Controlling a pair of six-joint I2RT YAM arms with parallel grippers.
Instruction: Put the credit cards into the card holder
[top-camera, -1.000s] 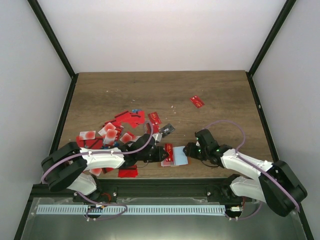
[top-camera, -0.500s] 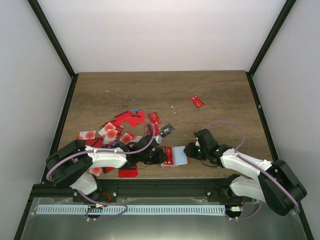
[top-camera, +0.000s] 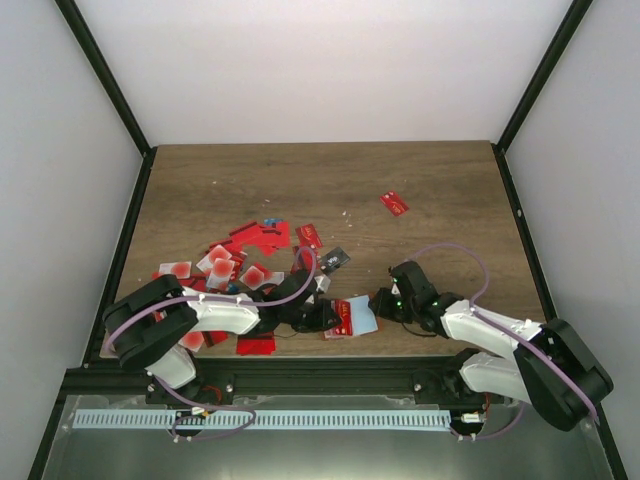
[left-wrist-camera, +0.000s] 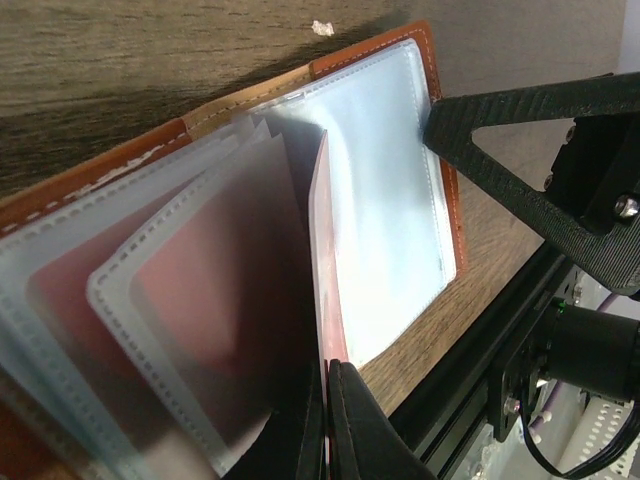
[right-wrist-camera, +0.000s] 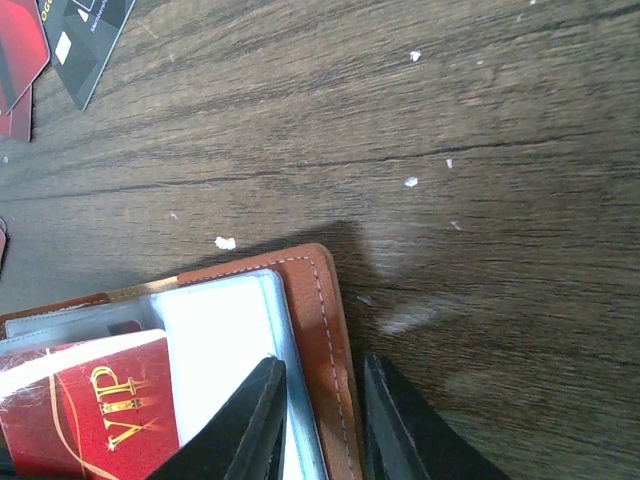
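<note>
card holder (right-wrist-camera: 312, 300) lying open, orange-brown cover, clear sleeves (left-wrist-camera: 190, 340) fanning | left claw (left-wrist-camera: 325, 378) clamping red credit card (left-wrist-camera: 322, 260) between sleeves | right claw (right-wrist-camera: 322, 368) straddling holder's edge, grip unclear

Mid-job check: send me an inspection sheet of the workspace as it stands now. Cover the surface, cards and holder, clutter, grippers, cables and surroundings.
Surface: wooden table, bare at the far side; small white specks near the holder.
Job's things: card holder open at the near edge, clear sleeves fanned; credit cards heaped on the left; lone red card far right; dark card beside the heap.
Clutter: nothing seen beyond the loose cards.
Grippers: left gripper shut on a red card standing edge-on among the sleeves; right gripper straddles the holder's orange-brown edge.
Cables: purple cables loop over both arms; no snag seen.
Surroundings: white walls, black frame; nothing seen intruding.
</note>
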